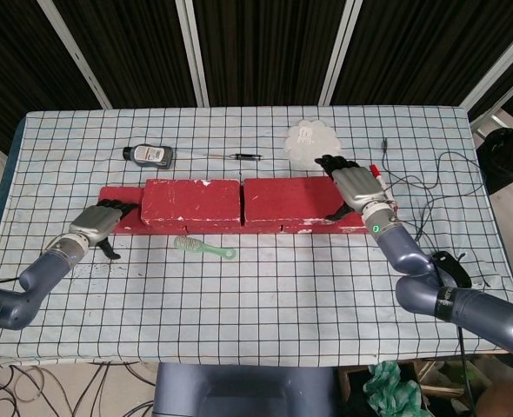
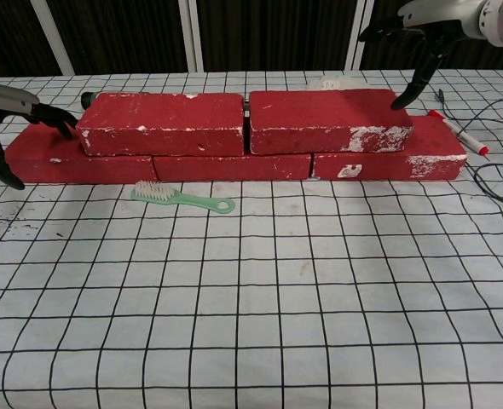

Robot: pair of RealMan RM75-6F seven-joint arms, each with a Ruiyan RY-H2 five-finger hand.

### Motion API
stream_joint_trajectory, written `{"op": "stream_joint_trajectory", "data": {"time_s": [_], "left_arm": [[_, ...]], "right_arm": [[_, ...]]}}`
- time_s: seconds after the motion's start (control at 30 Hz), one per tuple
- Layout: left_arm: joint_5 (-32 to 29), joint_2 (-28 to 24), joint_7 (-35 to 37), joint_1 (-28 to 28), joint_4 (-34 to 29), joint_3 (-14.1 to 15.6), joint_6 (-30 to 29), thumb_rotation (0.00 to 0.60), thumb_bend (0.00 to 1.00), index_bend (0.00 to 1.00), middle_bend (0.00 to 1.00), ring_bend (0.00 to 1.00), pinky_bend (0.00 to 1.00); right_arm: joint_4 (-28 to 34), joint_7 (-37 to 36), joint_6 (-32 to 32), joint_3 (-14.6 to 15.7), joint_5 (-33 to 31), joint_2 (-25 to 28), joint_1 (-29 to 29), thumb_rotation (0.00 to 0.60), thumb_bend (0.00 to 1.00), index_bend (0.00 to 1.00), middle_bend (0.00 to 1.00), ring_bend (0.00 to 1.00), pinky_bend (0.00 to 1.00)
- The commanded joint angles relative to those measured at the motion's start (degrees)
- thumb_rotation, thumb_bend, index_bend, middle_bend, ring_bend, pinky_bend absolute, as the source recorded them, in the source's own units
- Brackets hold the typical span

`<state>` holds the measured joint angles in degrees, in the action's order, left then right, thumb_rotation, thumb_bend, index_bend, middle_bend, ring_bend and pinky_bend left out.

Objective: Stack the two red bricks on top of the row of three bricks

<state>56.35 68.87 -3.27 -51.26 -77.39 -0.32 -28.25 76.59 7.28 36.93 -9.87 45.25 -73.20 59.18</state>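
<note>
Two red bricks lie end to end on a row of three red bricks (image 2: 234,166): the left upper brick (image 1: 191,202) (image 2: 162,123) and the right upper brick (image 1: 287,199) (image 2: 324,119). My left hand (image 1: 100,221) (image 2: 13,115) is at the row's left end, fingers spread over the end of the bottom left brick (image 2: 43,162), holding nothing. Above the right end of the right upper brick hovers my right hand (image 1: 354,187) (image 2: 422,21), fingers apart and empty.
A green brush (image 1: 204,248) (image 2: 182,198) lies just in front of the bricks. Behind them are a small bottle (image 1: 149,155), a thin pen (image 1: 239,157) and a white round object (image 1: 313,139). A red marker (image 2: 458,130) and cables (image 1: 422,187) lie to the right.
</note>
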Motion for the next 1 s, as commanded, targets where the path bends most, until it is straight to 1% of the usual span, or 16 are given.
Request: {"op": "stream_joint_trajectory", "data": {"time_s": [0.03, 1.0], "left_arm": [[0.1, 0.0, -0.1, 0.0, -0.2, -0.1, -0.2, 0.600, 0.00, 0.06, 0.10, 0.00, 0.00], [0.2, -0.3, -1.1, -0.1, -2.3, -0.7, -1.3, 0.600, 0.00, 0.05, 0.10, 0.00, 0.00]], "right_arm": [[-0.1, 0.0, -0.1, -0.1, 0.0, 0.0, -0.1, 0.600, 0.00, 0.00, 0.00, 0.00, 0.11], [-0.9, -0.6, -1.2, -0.8, 0.9, 0.1, -1.3, 0.600, 0.00, 0.00, 0.00, 0.00, 0.11]]}}
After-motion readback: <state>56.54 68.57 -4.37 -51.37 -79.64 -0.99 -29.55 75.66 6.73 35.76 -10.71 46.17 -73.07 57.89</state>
